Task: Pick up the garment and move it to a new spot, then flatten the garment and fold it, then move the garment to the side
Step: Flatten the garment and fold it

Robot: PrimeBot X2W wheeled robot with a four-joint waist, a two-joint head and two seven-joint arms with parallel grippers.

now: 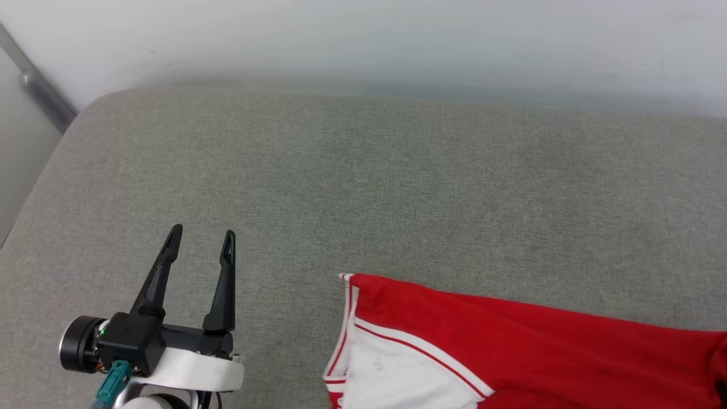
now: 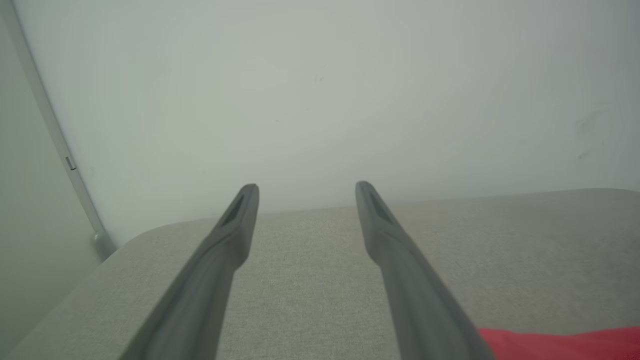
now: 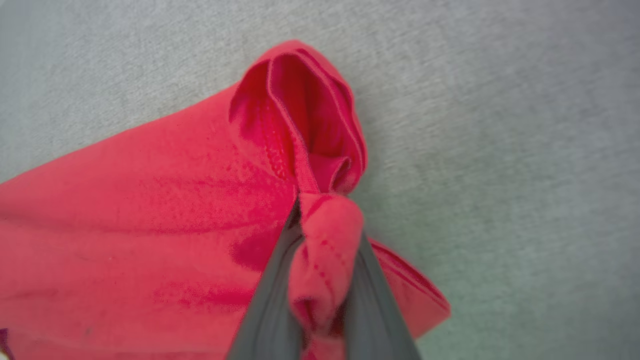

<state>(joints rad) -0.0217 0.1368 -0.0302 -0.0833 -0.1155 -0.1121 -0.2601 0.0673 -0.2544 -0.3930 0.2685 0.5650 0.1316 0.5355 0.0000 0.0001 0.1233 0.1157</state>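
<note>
The garment [image 1: 511, 341] – a red shirt with a white sleeve edged in red-and-white striped trim – is laid on the near right part of a grey-green padded surface [image 1: 363, 187]. Its sleeve corner is pointed left, toward the middle of the surface. In the right wrist view a bunched fold of the garment [image 3: 150, 225] is pinched between the two dark fingers of the right gripper [image 3: 327, 225], which are clamped tightly on it. A puckered loop of hem is raised just beyond the fingertips.

The left gripper [image 1: 203, 232] is seen at the near left, well apart from the garment, with its fingers spread wide over bare fabric. In the left wrist view the same spread fingers [image 2: 227, 240] are pointed toward the far edge, and a strip of red is glimpsed at the lower right. A pale wall [image 1: 363, 40] is set along the far side – a metal rail [image 1: 40, 91] is slanted at the far left.
</note>
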